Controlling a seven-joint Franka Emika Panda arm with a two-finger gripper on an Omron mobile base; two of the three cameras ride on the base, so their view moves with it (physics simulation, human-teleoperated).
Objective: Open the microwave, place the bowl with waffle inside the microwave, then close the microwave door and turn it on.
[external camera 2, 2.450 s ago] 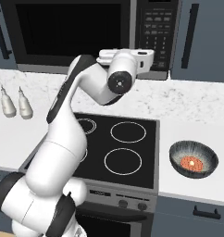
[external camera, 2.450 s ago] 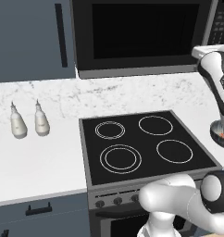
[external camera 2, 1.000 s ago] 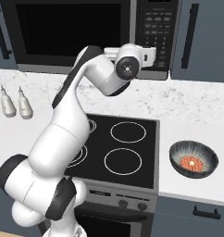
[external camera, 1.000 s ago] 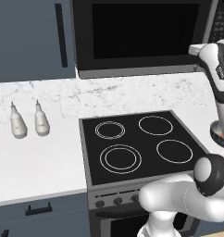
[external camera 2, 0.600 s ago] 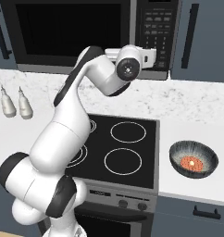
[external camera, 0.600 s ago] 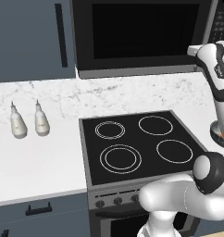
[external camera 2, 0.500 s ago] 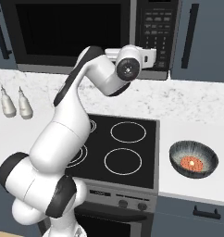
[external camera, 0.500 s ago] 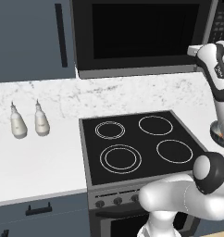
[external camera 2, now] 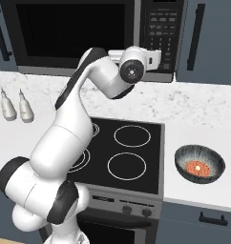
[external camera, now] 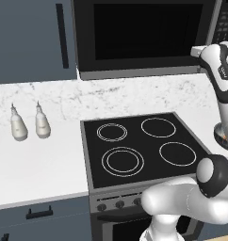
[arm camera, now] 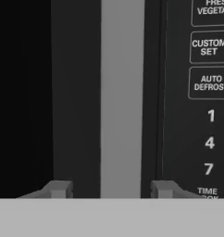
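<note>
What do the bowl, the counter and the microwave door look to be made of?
Bowl: likely glazed ceramic, dark grey with fine pale streaks. Counter: likely stone, plain white, smooth. Microwave door: dark glossy glass in a black frame; its upright handle looks like brushed grey metal, though plastic is possible.

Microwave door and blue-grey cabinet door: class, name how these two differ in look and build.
The microwave door is a wide black panel with a dark glass window; the cabinet door is tall, narrow, solid blue-grey. The microwave door carries a broad steel-grey vertical strip beside the keypad; the cabinet door has a slim black bar handle. Both are shut and hang above the counter.
</note>
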